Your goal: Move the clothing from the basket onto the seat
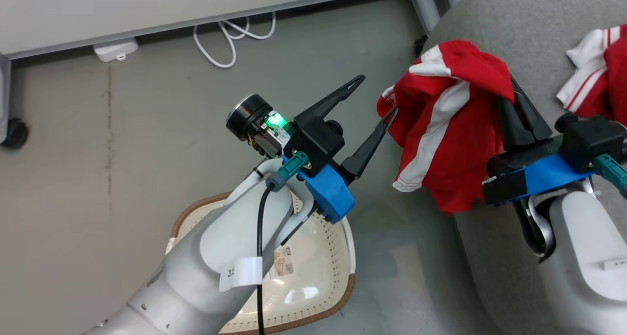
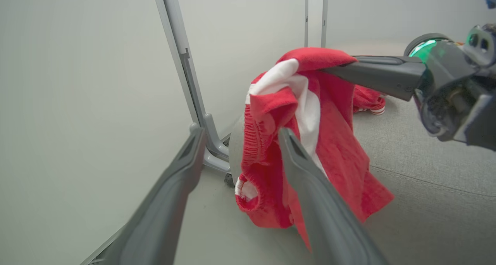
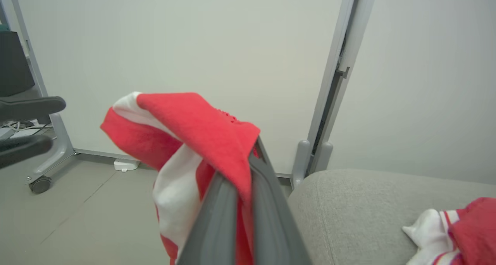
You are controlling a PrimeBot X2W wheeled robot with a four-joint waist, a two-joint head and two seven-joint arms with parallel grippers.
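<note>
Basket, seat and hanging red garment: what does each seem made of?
Basket: likely moulded plastic, glossy cream, perforated walls, brown woven-look rim. Seat: grey upholstery cloth, matte, visible weave and seam. Hanging garment: soft knit fabric, apparently; it drapes limply, with ribbed edges.

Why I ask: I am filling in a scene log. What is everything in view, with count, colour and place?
held garment: 1, red with white stripes, hanging from the right tool at the seat's edge
second garment: 1, red and white, lying on the seat, far right
basket: 1, cream-white with brown rim, on the floor under the left arm
seat: 1, grey, right side
cable: 1, white, looped on the floor by the wall
caster: 1, black, floor, far left
left tool: 1, dark fingers, open, beside the held garment
right tool: 1, dark fingers, shut on the held garment
</note>
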